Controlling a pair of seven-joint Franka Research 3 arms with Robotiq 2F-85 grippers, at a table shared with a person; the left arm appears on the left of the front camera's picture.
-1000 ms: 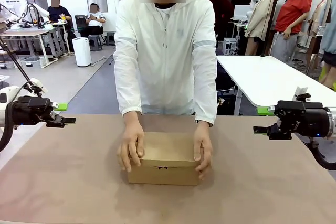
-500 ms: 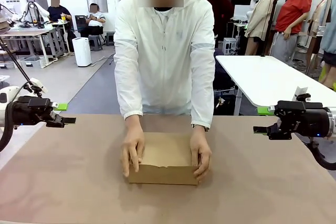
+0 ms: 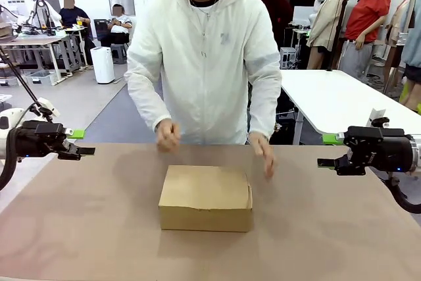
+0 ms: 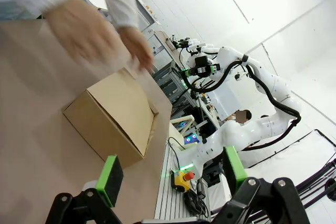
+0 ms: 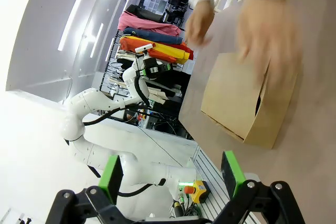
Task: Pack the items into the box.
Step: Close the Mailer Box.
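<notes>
- The cardboard box (image 3: 205, 198) sits shut in the middle of the brown table (image 3: 79, 228), its flap lid down flat and tucked at the front edge.
- Nothing touches the box; the tabletop around it is plain brown.
- The person in the white jacket (image 3: 204, 64) stands at the far side of the table, leaning a little over it.
- One of the person's hands (image 3: 168, 134), on the picture's left, is raised near the waist and curled loosely into a fist, well clear of the box.
- The person's other hand (image 3: 264, 153) hangs low over the far edge of the table, fingers pointing down and loosely together, blurred, just behind the box's far right corner and not touching it.
- The left gripper (image 3: 84, 151) hovers above the table's left edge, pointing inward toward the middle, well apart from the box; its jaws stand spread with nothing between them, as the left wrist view shows with the green pads (image 4: 110, 179) wide apart.
- The right gripper (image 3: 323, 162) hovers at the table's right edge, pointing inward, likewise well away from the box; its fingers are spread wide and hold nothing.
- From the right wrist view the box (image 5: 247, 106) lies beyond the open fingers, a dark slit showing where the flap meets the side.
</notes>
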